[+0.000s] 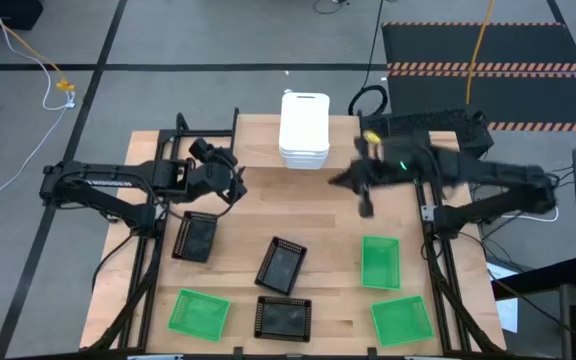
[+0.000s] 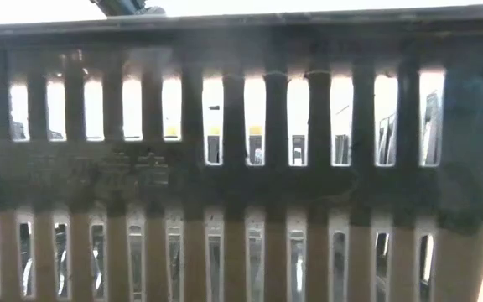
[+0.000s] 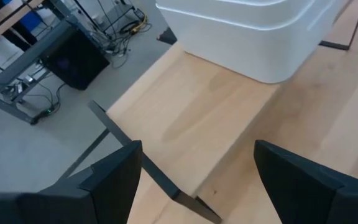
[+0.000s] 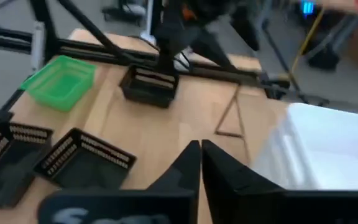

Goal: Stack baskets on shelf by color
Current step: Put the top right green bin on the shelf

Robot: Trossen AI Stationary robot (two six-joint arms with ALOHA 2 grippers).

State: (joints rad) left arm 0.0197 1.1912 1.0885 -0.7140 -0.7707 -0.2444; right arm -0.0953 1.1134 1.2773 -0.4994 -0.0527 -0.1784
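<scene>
i see white baskets (image 1: 304,128) stacked on the shelf (image 1: 268,140) at the table's far edge | my left gripper (image 1: 230,182) near the shelf, fingers spread, empty | my right gripper (image 1: 365,205) fingers pressed together, empty | three black baskets (image 1: 281,265) and three green baskets (image 1: 379,262) on the table (image 1: 318,215)
</scene>
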